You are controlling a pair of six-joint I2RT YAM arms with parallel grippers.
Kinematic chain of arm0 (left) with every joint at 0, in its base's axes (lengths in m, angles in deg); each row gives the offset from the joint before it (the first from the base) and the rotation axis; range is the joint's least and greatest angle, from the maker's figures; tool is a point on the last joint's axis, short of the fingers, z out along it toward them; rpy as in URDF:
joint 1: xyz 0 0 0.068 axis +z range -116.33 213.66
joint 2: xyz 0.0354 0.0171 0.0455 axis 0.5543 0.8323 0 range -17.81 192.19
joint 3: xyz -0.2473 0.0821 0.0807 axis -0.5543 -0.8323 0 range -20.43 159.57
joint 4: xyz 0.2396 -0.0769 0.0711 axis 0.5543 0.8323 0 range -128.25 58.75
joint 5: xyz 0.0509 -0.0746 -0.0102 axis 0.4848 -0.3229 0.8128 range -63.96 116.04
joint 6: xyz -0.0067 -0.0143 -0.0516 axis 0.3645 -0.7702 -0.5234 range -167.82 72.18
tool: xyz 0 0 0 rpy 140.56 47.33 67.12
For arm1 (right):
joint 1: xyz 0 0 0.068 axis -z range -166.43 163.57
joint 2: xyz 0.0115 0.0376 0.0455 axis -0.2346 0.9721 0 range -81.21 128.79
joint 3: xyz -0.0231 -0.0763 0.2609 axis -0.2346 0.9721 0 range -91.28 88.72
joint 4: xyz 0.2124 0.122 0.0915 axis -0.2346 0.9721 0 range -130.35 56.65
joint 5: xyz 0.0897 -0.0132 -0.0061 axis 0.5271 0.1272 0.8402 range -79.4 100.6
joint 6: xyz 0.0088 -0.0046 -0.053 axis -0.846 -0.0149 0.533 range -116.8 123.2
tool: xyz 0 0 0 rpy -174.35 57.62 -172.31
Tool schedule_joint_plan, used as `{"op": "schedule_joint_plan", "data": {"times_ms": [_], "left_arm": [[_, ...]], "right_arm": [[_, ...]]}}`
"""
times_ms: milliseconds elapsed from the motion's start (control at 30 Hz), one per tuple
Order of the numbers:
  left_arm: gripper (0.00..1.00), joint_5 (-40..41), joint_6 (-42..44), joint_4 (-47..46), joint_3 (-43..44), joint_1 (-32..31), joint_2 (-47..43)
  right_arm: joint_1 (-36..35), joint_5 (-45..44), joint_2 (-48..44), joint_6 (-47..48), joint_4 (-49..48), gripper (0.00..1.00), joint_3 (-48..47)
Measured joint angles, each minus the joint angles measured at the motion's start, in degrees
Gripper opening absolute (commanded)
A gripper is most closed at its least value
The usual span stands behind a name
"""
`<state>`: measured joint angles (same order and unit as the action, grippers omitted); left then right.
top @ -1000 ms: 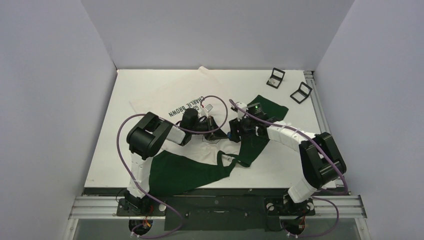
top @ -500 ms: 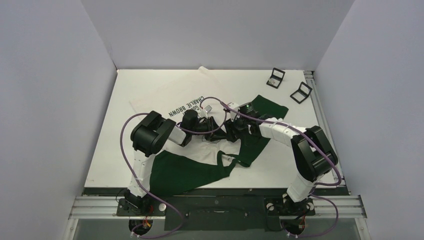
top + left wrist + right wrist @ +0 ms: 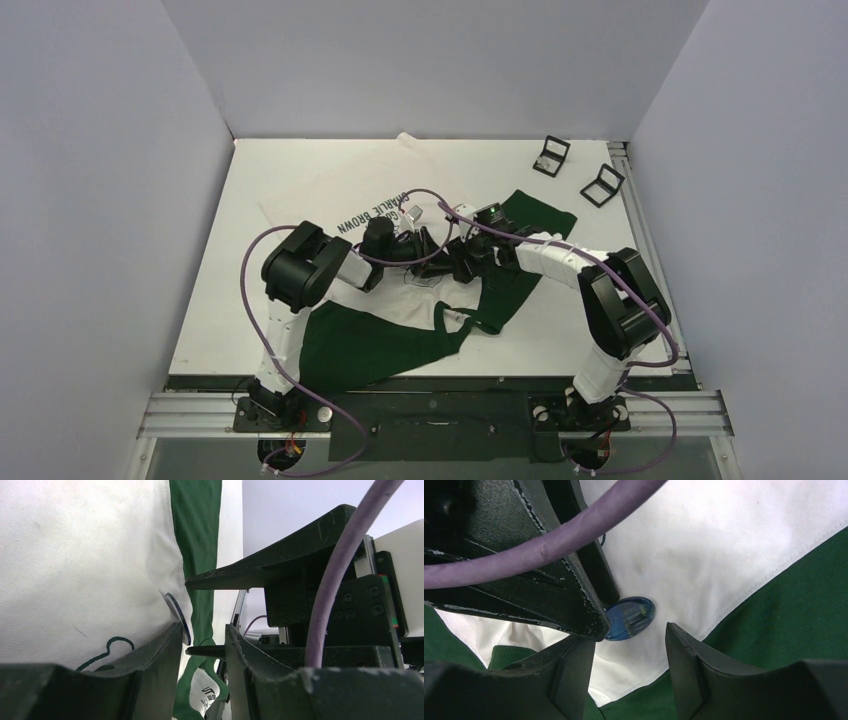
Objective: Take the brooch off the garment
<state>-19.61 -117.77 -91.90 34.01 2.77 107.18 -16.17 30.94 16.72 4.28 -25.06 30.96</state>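
Observation:
The garment [image 3: 330, 190] is a white T-shirt with dark green sleeves, spread rumpled on the table. The brooch [image 3: 634, 616] is a round blue glossy disc pinned on white cloth near a green seam. In the left wrist view it shows edge-on [image 3: 179, 619]. My left gripper [image 3: 202, 630] is open, its left finger right beside the brooch's rim. My right gripper [image 3: 630, 632] is open just below the brooch, and the left gripper's finger [image 3: 574, 605] covers the brooch's left edge. In the top view the two grippers, left [image 3: 428, 243] and right [image 3: 462, 258], meet and hide the brooch.
Two small open black boxes [image 3: 551, 155] [image 3: 602, 184] lie at the back right. Purple cables loop over both arms. Bare white table [image 3: 600, 320] shows to the right of the shirt. Grey walls close in three sides.
My right gripper has moved left, up against the left gripper over the brooch. The left arm has barely moved.

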Motion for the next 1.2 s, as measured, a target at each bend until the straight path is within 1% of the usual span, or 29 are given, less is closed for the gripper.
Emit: {"op": "schedule_joint_plan", "data": {"times_ms": [133,300,433,467,533,567,667,733,867,1033,1200], "left_arm": [[0.34,-0.2,-0.9,-1.1,0.2,0.0,0.7],[0.34,-0.2,-2.0,-2.5,0.4,-0.1,0.9],[0.34,-0.2,-3.0,-3.5,0.9,-0.2,1.3],[0.34,-0.2,-3.1,-3.7,0.9,-0.2,1.4],[0.34,-0.2,-3.4,-3.8,0.9,-0.3,1.5],[0.34,-0.1,-3.5,-3.9,0.9,-0.3,1.5],[0.34,0.3,-3.8,-4.1,0.9,-0.3,1.5],[0.34,0.5,-4.0,-4.1,0.9,-0.3,1.5],[0.35,0.7,-4.0,-4.3,0.9,-0.3,1.5],[0.36,0.7,-3.9,-5.0,0.9,0.1,1.5],[0.36,0.4,-3.1,-5.0,0.3,0.2,1.5]], "right_arm": [[0.0,0.0,0.3,0.0,0.3,0.49,-0.2],[0.0,0.1,0.3,-0.1,0.3,0.42,-0.2],[0.0,0.2,0.3,-0.3,0.3,0.43,-0.2],[0.0,0.3,0.3,-0.3,0.3,0.41,-0.2],[0.0,0.4,0.3,-0.5,0.4,0.32,-0.2],[0.0,0.4,0.3,-0.4,0.4,0.30,-0.2],[-0.2,0.5,0.3,-0.7,0.5,0.20,-0.2],[-0.3,0.6,0.3,-0.8,0.5,0.17,-0.2],[0.0,0.9,0.3,-1.1,0.6,0.15,-0.2],[1.9,1.1,-0.1,-1.3,0.3,0.12,-0.1],[3.4,1.2,-0.3,-1.5,-1.0,0.06,-0.1]]}}
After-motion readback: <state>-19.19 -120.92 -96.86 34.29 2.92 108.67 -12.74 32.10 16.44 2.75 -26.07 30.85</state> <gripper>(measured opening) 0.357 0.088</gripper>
